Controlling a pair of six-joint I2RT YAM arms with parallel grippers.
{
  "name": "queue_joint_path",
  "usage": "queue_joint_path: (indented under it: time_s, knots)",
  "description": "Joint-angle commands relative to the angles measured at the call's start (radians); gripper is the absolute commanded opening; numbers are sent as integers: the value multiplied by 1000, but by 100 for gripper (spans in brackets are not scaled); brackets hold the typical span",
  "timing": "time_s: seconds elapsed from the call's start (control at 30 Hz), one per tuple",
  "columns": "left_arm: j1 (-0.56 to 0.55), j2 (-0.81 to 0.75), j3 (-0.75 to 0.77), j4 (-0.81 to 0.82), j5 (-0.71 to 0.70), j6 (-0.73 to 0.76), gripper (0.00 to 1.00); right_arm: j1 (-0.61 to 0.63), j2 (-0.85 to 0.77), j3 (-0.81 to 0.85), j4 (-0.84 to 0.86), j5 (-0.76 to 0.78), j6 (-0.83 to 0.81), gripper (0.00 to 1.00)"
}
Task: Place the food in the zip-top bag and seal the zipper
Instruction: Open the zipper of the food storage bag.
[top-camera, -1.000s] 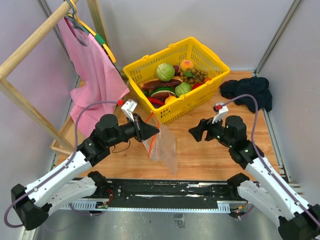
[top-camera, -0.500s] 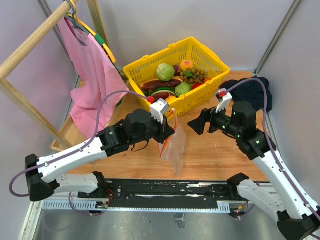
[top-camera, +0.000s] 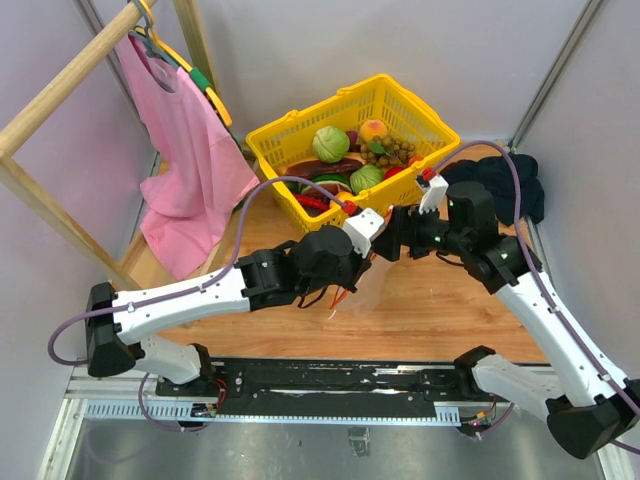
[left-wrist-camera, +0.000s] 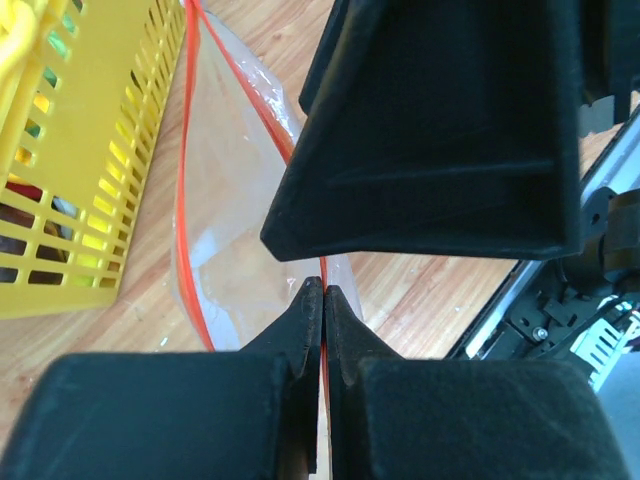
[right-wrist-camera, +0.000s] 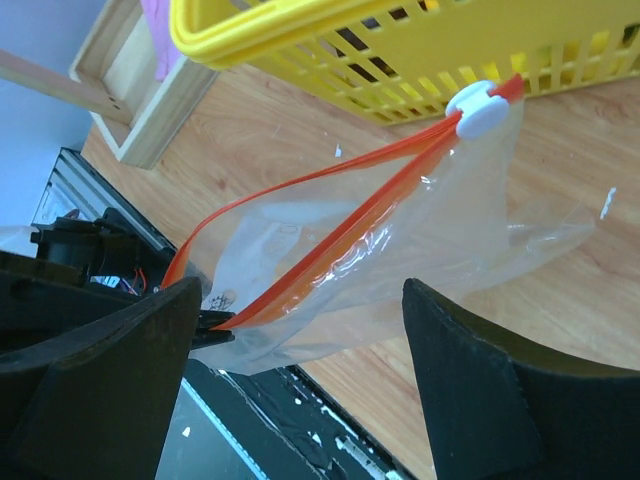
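The clear zip-top bag (right-wrist-camera: 400, 230) hangs off the table, held by my left gripper (left-wrist-camera: 323, 292), which is shut on the red-orange zipper (left-wrist-camera: 181, 180) at one end. The mouth gapes open, with a white slider (right-wrist-camera: 480, 108) at the far end. My right gripper (right-wrist-camera: 300, 287) is open, and the bag's zipper edge (right-wrist-camera: 345, 228) lies just beyond its two fingers. In the top view both grippers (top-camera: 368, 255) (top-camera: 392, 238) meet in front of the basket, and the bag (top-camera: 342, 293) is mostly hidden. The food lies in the basket, including a green cabbage (top-camera: 329, 143) and red and dark purple pieces.
The yellow lattice basket (top-camera: 428, 112) stands at the back centre, close behind the bag (right-wrist-camera: 420, 55). A dark cloth (top-camera: 500, 180) lies at the right. A wooden rack with a pink garment (top-camera: 185, 150) stands at the left. The black front rail (top-camera: 330, 378) runs along the near edge.
My left arm has swung right and forward, carrying the bag to the centre. My right gripper has risen, still open.
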Motion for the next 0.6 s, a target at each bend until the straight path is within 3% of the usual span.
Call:
queue_joint_path:
  time_s: [0.0,0.33,0.47,0.57]
  knots:
    - [-35,34,50,11,-79,46,0,26,9,1,-67,80,45,82]
    - [-95,111,100,7,-185,62,2,62,61,-10,-76,212,24,70]
    - [-107,117,99,7,-198,57,9,64,61,-13,-87,254,7,55]
    - [-109,103,91,2,-201,41,19,64,51,-14,-87,267,-10,37]
